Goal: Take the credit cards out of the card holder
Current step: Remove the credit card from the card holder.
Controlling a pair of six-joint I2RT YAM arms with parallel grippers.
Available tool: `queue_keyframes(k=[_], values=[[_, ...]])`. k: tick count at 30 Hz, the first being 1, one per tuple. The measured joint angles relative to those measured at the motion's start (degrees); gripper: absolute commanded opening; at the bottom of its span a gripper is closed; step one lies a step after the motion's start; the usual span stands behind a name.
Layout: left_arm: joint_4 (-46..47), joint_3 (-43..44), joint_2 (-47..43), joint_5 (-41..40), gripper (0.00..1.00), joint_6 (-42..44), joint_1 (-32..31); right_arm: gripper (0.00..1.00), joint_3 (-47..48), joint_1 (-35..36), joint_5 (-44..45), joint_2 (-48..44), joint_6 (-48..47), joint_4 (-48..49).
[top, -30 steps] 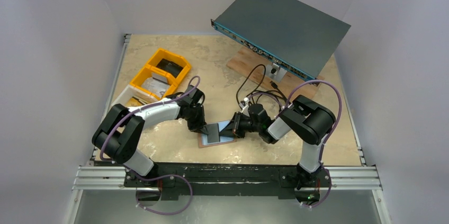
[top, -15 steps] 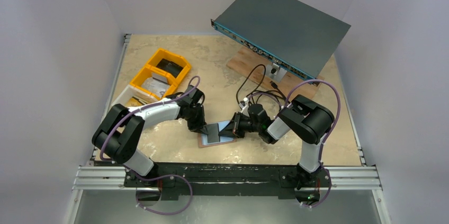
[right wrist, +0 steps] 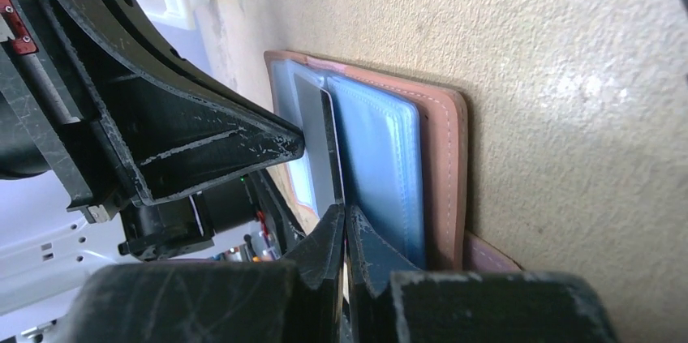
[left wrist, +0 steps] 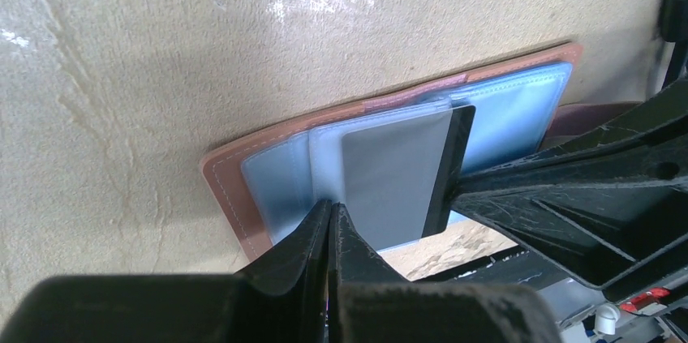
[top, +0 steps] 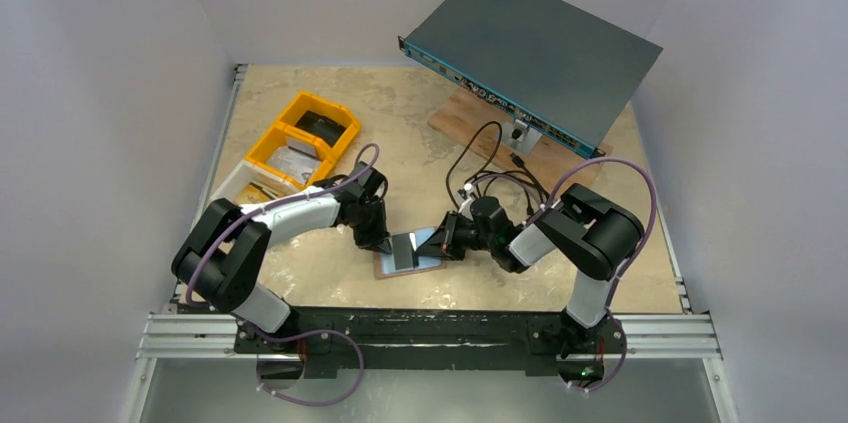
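- You had the card holder (left wrist: pixel 519 104) lying open and flat on the table (top: pixel 320 278), between the two arms and near their bases, with the tan border outermost and the pale blue-grey inside facing up.
- One grey card (left wrist: pixel 389 173) sat over the holder's inside, raised at an angle rather than lying flat.
- A dark strip ran along the card's edge on the right arm's side. I couldn't tell whether that was the card's own underside or a second, dark card behind it.
- Your left gripper (left wrist: pixel 331 217) had its jaws fully together, tips down at the card's near edge, over the blue lining. I couldn't tell whether it pinched the card or only touched the holder.
- Your right gripper (right wrist: pixel 344 225) also had its jaws together, clamped on the card's opposite edge — in the right wrist view that edge ran straight into the slit between the tips.
- The left gripper pointed mostly down at the card, while the right one slanted in from the right.
- The yellow bins (top: pixel 262 148) sat well apart from the holder, at the left rear.
- The flat grey box (top: pixel 530 38) sat at the right rear, propped at a tilt.
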Motion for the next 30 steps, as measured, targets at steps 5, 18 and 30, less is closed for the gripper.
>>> queue_keyframes(k=[5, 18, 30], values=[[-0.2, 0.0, -0.2, -0.5, 0.0, 0.0, 0.0, 0.0, -0.2, 0.0, 1.2, -1.7, -1.0, -2.3], [-0.2, 0.0, -0.2, -0.8, 0.0, 0.0, -0.2, 0.3, 1.3, 0.0, 1.3, -2.5, -3.0, -4.1], [-0.7, 0.6, 0.7, -0.2, 0.0, 0.0, -0.2, 0.0, 3.5, 0.0, 0.3, 0.7, -3.7, -4.3]])
